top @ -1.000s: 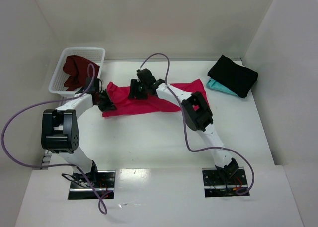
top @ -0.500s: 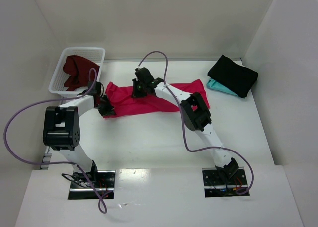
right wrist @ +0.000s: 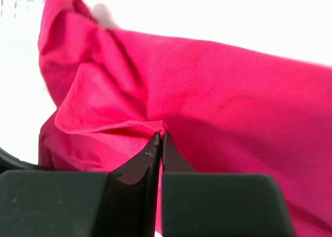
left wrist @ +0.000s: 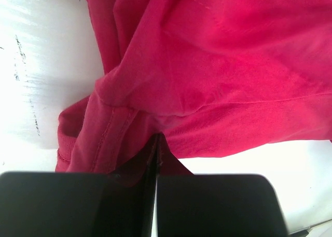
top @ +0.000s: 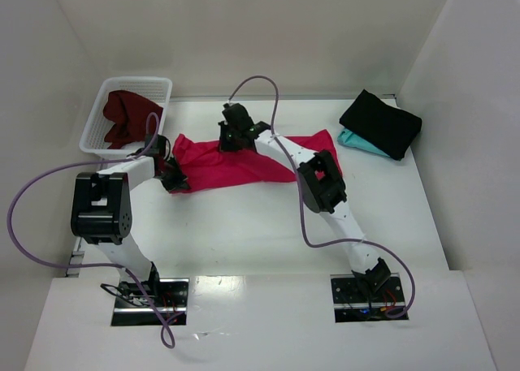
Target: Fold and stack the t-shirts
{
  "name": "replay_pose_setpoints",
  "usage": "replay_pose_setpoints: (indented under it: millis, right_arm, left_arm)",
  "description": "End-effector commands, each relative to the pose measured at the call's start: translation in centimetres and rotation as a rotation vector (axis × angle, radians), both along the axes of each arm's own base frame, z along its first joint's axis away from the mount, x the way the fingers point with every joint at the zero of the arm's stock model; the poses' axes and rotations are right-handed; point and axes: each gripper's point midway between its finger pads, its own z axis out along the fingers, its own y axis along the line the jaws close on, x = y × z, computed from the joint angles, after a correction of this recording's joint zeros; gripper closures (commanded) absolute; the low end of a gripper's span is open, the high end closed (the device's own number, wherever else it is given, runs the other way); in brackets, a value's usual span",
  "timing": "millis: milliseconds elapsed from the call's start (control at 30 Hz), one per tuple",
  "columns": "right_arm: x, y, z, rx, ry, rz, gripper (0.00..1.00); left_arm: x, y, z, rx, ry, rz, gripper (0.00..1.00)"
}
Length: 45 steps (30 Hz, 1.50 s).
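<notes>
You have the black shirt (top: pixel 382 121) stacked on the teal shirt (top: pixel 355 140), apparently folded. Left gripper (left wrist: pixel 155 143) and right gripper (right wrist: pixel 158 138) pinch the crumpled crimson-pink shirt (top: pixel 219 170) mid-table; the maroon shirt (top: pixel 122 115) sits in the basket (top: pixel 138 80).

Surface: white table (top: pixel 244 225) | mid-back: crimson-pink t-shirt (top: pixel 244 166) lay rumpled, stretched sideways | far-left corner: white lattice basket (top: pixel 130 84) stood | far-right: teal t-shirt (top: pixel 357 143) lay beneath black t-shirt (top: pixel 382 123)
</notes>
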Motion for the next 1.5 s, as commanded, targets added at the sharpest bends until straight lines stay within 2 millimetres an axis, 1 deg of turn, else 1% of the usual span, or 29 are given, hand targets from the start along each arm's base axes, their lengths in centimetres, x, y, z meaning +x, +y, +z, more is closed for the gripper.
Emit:
replay_pose_setpoints:
  millis: [0,33,67,100,133,300,367,467,533,567,600,633,667,733,767,800,867,900,933,1000,1033,1100,1133,1200,1233,1267,1300,1400,1467]
  right_arm:
    - [3.2,-1.7,1.3,0.005,-0.053,-0.068,1.0]
    - [3.9,-2.5,1.7,0.007,-0.056,-0.083,1.0]
    - [4.8,-3.3,1.5,0.007,-0.055,-0.113,1.0]
    - [4.7,-3.5,1.3,0.0,-0.045,-0.113,1.0]
    - [5.2,-4.2,1.3,-0.001,-0.045,-0.127,0.97]
    - [6.4,-6.0,1.1,-0.013,-0.042,-0.165,0.93]
    - [6.3,-6.1,0.7,-0.018,-0.035,-0.165,0.85]
    - [6.2,-6.0,0.8,-0.014,-0.031,-0.158,0.54]
    - [5.9,-6.0,1.0,-0.009,-0.028,-0.151,0.48]
    - [5.9,-6.0,2.1,-0.004,-0.05,-0.144,0.41]
    - [5.9,-6.1,3.1,0.0,-0.067,-0.138,0.4]
    - [5.9,-6.1,3.9,0.009,-0.079,-0.138,0.4]
    - [5.8,-6.1,5.8,0.026,-0.101,-0.139,0.4]
    - [5.4,-5.9,7.6,0.055,-0.127,-0.113,0.46]
    - [5.1,-5.6,8.5,0.081,-0.136,-0.093,0.51]
    - [4.1,-4.7,10.4,0.137,-0.142,-0.033,0.64]
    - [3.3,-3.6,11.0,0.18,-0.139,0.01,0.78]
    - [2.4,-2.6,10.3,0.171,-0.121,0.029,0.84]
    - [2.1,-1.9,10.2,0.166,-0.131,0.049,0.93]
    - [0.3,-0.5,8.0,0.127,-0.084,0.089,0.96]
    - [-0.2,0.2,6.4,0.117,-0.055,0.107,0.97]
    - [-1.4,1.2,4.5,0.104,-0.016,0.139,0.97]
    - [-2.4,2.1,3.0,0.09,0.005,0.158,0.99]
    - [-2.7,2.6,1.8,0.081,0.018,0.167,0.99]
    - [-3.4,3.1,1.1,0.074,0.027,0.18,0.99]
    - [-3.5,3.1,-0.1,0.062,0.043,0.18,0.99]
    - [-3.9,3.7,-0.2,0.068,0.049,0.183,0.99]
    - [-4.4,4.3,-1.1,0.066,0.062,0.199,0.99]
    - [-3.8,4.5,-0.9,0.069,0.046,0.192,0.97]
  left_arm:
    - [-0.4,0.3,-0.9,0.01,0.029,0.013,1.0]
    - [-0.4,0.3,-0.9,0.01,0.029,0.013,1.0]
    - [-0.4,0.3,-0.9,0.01,0.029,0.013,1.0]
    - [-0.4,0.3,-0.9,0.01,0.029,0.013,1.0]
    - [-0.4,0.3,-0.9,0.01,0.029,0.013,1.0]
    - [-0.5,0.3,-1.2,0.01,0.038,0.013,1.0]
    - [-0.5,0.3,-1.2,0.01,0.038,0.013,1.0]
    - [-0.5,0.3,-1.2,0.01,0.038,0.013,1.0]
    - [-0.5,0.3,-1.2,0.014,0.036,0.005,1.0]
    - [-0.5,0.3,-1.2,0.014,0.036,0.005,1.0]
    - [-0.5,0.3,-1.2,0.014,0.036,0.005,1.0]
    - [-0.6,0.2,-1.2,0.005,0.036,0.001,1.0]
    - [-0.6,0.2,-1.2,0.005,0.036,0.001,1.0]
    - [-0.6,0.2,-1.2,0.005,0.036,0.001,1.0]
    - [-0.6,0.2,-1.2,0.005,0.036,0.001,1.0]
    - [-0.4,0.2,-1.1,0.006,0.027,0.001,1.0]
    - [-0.3,0.2,-1.1,0.006,0.027,0.001,1.0]
    - [-0.3,0.2,-1.1,0.006,0.027,0.001,1.0]
    - [-0.3,0.2,-1.1,0.006,0.027,0.001,1.0]
    - [-0.3,0.2,-1.1,0.006,0.027,0.001,1.0]
    - [-0.3,0.2,-1.1,0.006,0.027,0.001,1.0]
    - [-0.3,0.2,-1.1,0.006,0.027,0.001,1.0]
    - [-0.3,0.2,-1.1,0.006,0.027,0.001,1.0]
    - [-0.3,0.2,-1.1,0.006,0.027,0.001,1.0]
    - [-0.3,0.2,-1.1,0.006,0.027,0.001,1.0]
    - [-0.3,0.2,-1.1,0.006,0.027,0.001,1.0]
    - [-0.3,0.2,-1.1,0.006,0.027,0.001,1.0]
    - [-0.3,0.2,-1.1,0.006,0.027,0.001,1.0]
    - [-0.3,0.2,-1.1,0.006,0.027,0.001,1.0]
